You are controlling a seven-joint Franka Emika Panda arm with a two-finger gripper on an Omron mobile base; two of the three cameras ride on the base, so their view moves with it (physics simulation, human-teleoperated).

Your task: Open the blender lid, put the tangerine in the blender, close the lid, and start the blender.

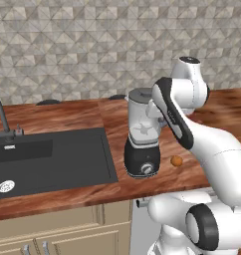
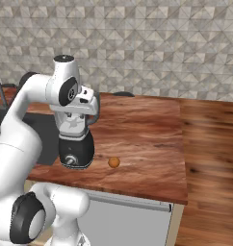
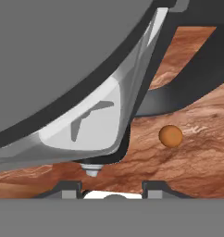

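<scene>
Blender lid [image 1: 140,93] sits on blender [image 1: 142,134]. Gripper [image 3: 112,190] right beside lid; jaw state cannot be told, approx. Tangerine [image 1: 177,161] on counter [image 2: 147,129], right of base.

A black sink [image 1: 53,159] with a dark faucet [image 1: 3,117] sits in a wooden counter [image 2: 147,144]. Patterned grey tiles [image 1: 67,45] line the wall behind.

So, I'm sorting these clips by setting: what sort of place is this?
A kitchen, rendered rather than real: a wooden counter with a dark inset sink and faucet, a tiled backsplash, and a blender standing beside a tangerine.
</scene>
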